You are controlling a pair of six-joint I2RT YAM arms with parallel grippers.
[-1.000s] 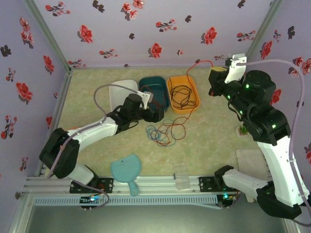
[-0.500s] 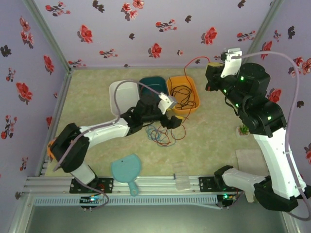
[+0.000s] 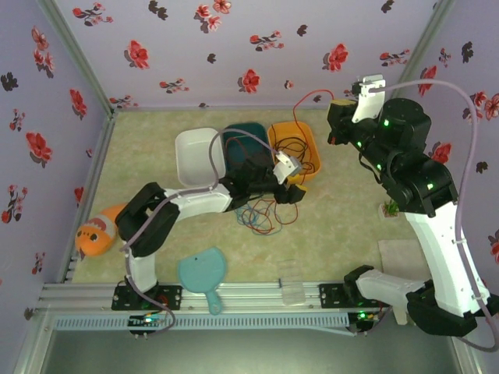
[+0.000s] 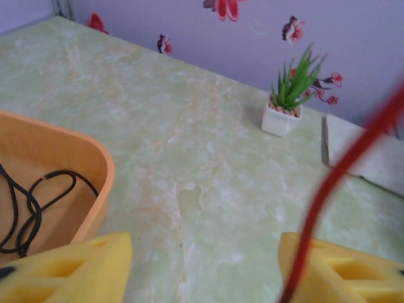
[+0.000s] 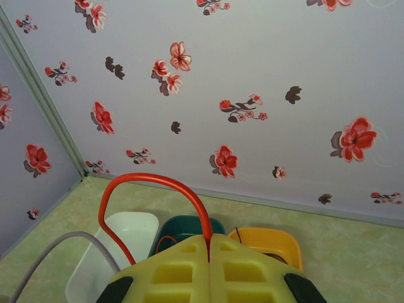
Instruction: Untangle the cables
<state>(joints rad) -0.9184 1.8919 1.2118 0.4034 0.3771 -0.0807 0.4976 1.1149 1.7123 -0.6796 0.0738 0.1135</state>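
A loose tangle of red and blue cables (image 3: 261,212) lies on the table in front of the bins. One red cable (image 3: 316,97) rises from it to my right gripper (image 3: 337,131), which is held high near the back wall. In the right wrist view the right gripper (image 5: 209,245) is shut on this red cable (image 5: 151,182), which arcs up out of the pads. A black cable (image 3: 295,149) is coiled in the orange bin (image 3: 314,156). My left gripper (image 3: 295,193) reaches across the tangle, low, with its fingers (image 4: 69,271) wide apart around bare table; the red cable (image 4: 341,183) crosses in front of the right-hand finger.
A white bin (image 3: 195,156) and a teal bin (image 3: 248,134) stand left of the orange one. An orange toy (image 3: 97,234), a blue hand mirror (image 3: 201,273) and a clear plastic piece (image 3: 293,290) lie near the front. A small potted plant (image 4: 287,101) and a folded cloth (image 4: 366,158) are on the right.
My left arm has stretched rightward over the tangle to the front of the orange bin, uncovering the orange toy. The right gripper has stayed nearly still with the red cable.
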